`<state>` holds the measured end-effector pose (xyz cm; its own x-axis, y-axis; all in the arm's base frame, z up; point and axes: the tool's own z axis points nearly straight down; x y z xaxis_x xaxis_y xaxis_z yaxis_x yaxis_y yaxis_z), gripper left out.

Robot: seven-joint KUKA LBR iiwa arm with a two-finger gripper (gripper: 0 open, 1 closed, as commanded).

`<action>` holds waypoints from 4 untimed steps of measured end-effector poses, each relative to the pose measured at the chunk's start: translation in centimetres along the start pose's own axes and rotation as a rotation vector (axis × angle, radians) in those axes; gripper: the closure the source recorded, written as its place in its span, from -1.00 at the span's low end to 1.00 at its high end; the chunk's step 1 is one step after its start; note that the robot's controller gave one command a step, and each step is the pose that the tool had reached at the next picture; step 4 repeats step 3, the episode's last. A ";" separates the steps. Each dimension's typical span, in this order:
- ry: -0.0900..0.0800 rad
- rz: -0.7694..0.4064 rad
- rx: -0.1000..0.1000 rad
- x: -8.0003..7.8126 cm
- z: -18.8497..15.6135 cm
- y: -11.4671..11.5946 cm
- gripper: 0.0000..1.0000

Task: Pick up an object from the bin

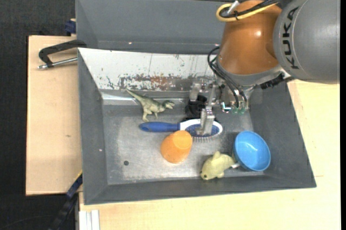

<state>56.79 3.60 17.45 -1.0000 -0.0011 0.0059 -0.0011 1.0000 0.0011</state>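
Gripper [207, 122] stood low at mid-bin [127, 145], directly over the bristled head of the blue-handled brush [160, 127], open or closed could not be told, orange cup [177, 147] just beside the brush.

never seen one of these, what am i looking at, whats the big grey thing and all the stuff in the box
It is one photo from a camera looking down into a grey metal bin, slightly from the side. The big grey thing on the right is a robot arm with an orange cover at its wrist. At its tip is the gripper, the part that picks things up.

In the bin lie a small toy dinosaur, a blue-handled brush, an orange cup-like thing, a pale yellow soft toy and a blue bowl.

The gripper is low over the brush's white-and-blue head. I cannot tell whether it has hold of it.
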 end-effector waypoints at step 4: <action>-0.019 -0.013 0.001 -2.6 -6.3 -4.1 1.00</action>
